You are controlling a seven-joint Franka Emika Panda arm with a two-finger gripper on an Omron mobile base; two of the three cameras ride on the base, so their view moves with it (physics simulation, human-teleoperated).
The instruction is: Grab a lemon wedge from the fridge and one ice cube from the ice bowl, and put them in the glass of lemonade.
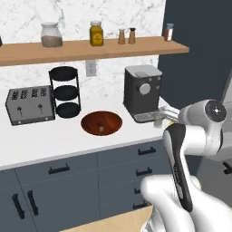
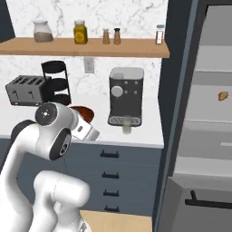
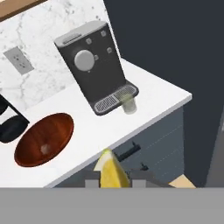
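In the hand view a bright yellow lemon wedge [image 3: 111, 169] sits between my finger tips, and my gripper [image 3: 112, 179] is shut on it. It hangs in front of the counter's edge. The glass of lemonade [image 3: 128, 103] [image 1: 158, 120] [image 2: 128, 123] stands on the counter against the coffee machine's drip tray, ahead of the gripper and a little right. The reddish-brown ice bowl [image 3: 54, 127] [image 1: 93, 118] lies to the left, with one pale ice cube [image 3: 45, 149] [image 1: 101, 129] in it. The fridge [image 2: 206, 149] stands open at the right, its grey shelves showing.
A dark coffee machine [image 1: 142, 90] [image 3: 94, 61] stands just behind the glass. A black three-tier rack [image 1: 65, 93] and a toaster [image 1: 29, 105] are further left. A shelf [image 1: 90, 49] with jars runs above. A small brown item [image 2: 223, 95] lies on a fridge shelf.
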